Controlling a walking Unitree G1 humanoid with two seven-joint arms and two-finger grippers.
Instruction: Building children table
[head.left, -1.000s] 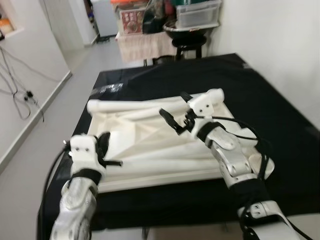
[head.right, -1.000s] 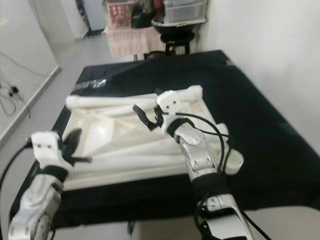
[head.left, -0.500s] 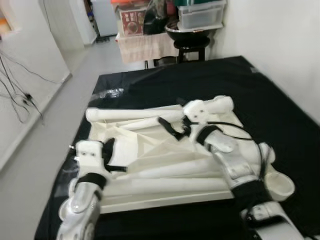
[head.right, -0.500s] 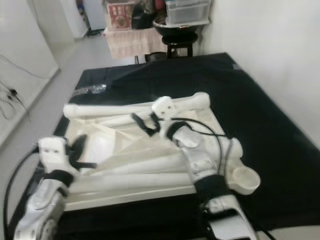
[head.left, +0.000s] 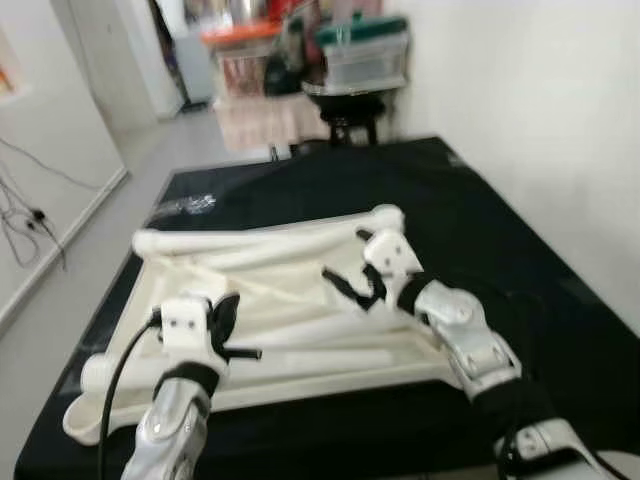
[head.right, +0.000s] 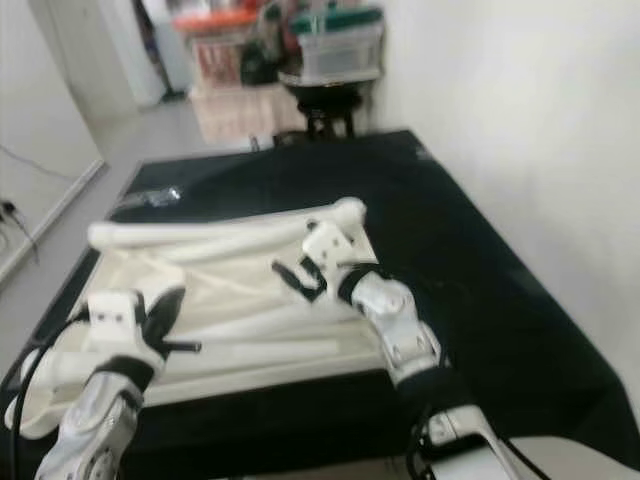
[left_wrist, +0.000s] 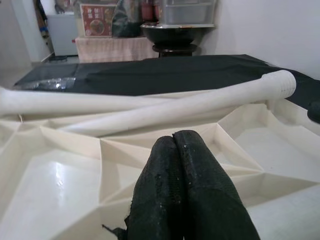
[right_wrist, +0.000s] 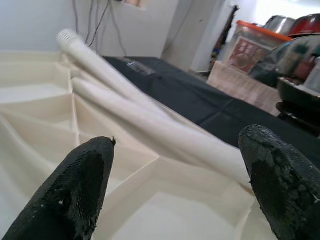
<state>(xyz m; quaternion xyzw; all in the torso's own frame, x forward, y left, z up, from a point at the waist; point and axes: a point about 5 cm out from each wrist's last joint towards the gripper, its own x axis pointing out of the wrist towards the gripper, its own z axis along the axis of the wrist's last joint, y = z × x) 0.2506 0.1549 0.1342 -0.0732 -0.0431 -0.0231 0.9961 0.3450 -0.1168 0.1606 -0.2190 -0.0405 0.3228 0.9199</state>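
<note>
Cream plastic tabletop (head.left: 290, 300), ribbed underside up, lies on the black-covered bench (head.left: 480, 230) with long white legs (head.left: 260, 240) across it. Right gripper (head.left: 345, 285) hovers over its right side, jaws spread wide; left gripper (head.left: 228, 325) over its near edge, jaws pressed together.

No text, brand, number or sign can be read. A red-and-white printed panel (left_wrist: 96, 20) stands on the cloth-covered side table (left_wrist: 112, 48) at the far end of the room; its markings are too small and blurred to make out. The white tabletop (head.left: 290, 300) and the white leg tubes (left_wrist: 165, 112) carry no legible markings. The storage box (head.left: 365, 62) on the stool shows no readable label.
</note>
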